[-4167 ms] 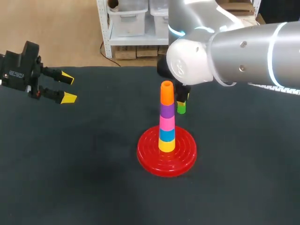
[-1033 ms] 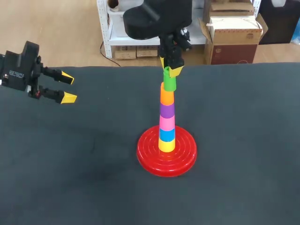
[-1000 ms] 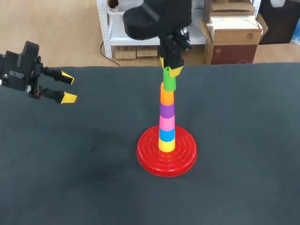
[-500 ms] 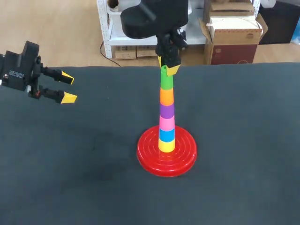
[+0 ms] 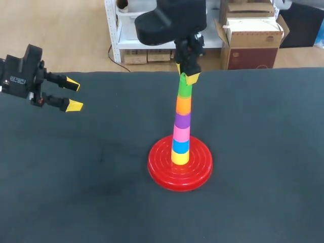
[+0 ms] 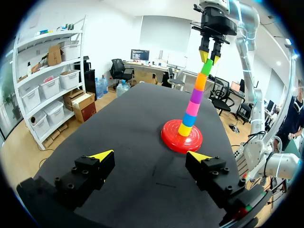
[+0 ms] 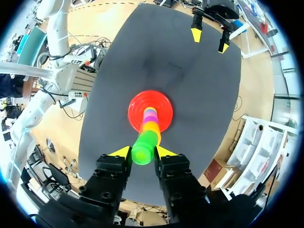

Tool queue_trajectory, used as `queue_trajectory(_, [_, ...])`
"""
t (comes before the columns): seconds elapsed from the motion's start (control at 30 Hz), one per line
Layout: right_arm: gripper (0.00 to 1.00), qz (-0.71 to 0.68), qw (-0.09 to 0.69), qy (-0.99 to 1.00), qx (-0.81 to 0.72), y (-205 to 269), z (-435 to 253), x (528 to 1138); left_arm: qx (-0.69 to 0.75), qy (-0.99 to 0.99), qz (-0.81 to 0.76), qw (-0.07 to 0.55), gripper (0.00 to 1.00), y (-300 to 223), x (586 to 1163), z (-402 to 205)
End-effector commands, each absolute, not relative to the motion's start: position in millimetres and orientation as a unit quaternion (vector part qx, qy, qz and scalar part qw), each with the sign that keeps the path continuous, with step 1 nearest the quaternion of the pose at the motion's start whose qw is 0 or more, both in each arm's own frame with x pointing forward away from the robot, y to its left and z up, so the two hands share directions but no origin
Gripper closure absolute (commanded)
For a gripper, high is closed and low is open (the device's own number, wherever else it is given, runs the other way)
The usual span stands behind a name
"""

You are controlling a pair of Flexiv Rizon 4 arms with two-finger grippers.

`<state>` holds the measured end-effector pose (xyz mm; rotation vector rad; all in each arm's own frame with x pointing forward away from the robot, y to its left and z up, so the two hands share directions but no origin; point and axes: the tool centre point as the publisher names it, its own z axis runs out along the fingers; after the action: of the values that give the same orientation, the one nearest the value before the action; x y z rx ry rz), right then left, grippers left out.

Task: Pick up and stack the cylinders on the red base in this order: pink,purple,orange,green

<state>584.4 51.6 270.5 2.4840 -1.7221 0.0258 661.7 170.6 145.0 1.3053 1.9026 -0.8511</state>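
tabletop [image 5: 76, 192]: green cylinder [image 5: 185, 90] in right gripper [image 7: 142, 152]

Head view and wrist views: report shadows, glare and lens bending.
Head view: even light, the stack casts no hard shadow on the table, and there is a sheen on the rings of the red base. Left wrist view: the table's edges bow. Right wrist view: the green cylinder in the right gripper looks wider than the orange cylinder under it.

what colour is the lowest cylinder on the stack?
Yellow: the lowest cylinder sits under a blue cylinder. Shows best in the head view.
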Motion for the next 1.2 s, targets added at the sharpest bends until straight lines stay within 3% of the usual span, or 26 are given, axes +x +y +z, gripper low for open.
queue_trajectory(0.03, [1.00, 0.010, 0.054, -0.571, 0.819, 50, 262, 583, 0.501, 0.727, -0.327, 0.335, 0.00, 172, 662, 144])
queue_trajectory(0.63, [1.00, -0.026, 0.033, -0.584, 0.811, 57, 249, 583, 0.501, 0.727, -0.327, 0.335, 0.00, 172, 662, 144])
queue_trajectory(0.67, [0.80, -0.028, 0.027, -0.584, 0.811, 58, 252, 583, 0.501, 0.727, -0.327, 0.335, 0.00, 172, 662, 144])
queue_trajectory(0.7, [0.55, -0.026, 0.023, -0.581, 0.813, 58, 256, 583, 0.501, 0.727, -0.327, 0.335, 0.00, 172, 662, 144])
queue_trajectory(0.73, [0.00, -0.022, 0.019, -0.577, 0.816, 59, 260, 583, 0.501, 0.727, -0.327, 0.335, 0.00, 172, 662, 144])
queue_trajectory(1.2, [0.00, -0.004, -0.113, -0.598, 0.794, 53, 305, 579, 0.501, 0.727, -0.327, 0.335, 0.00, 172, 662, 144])
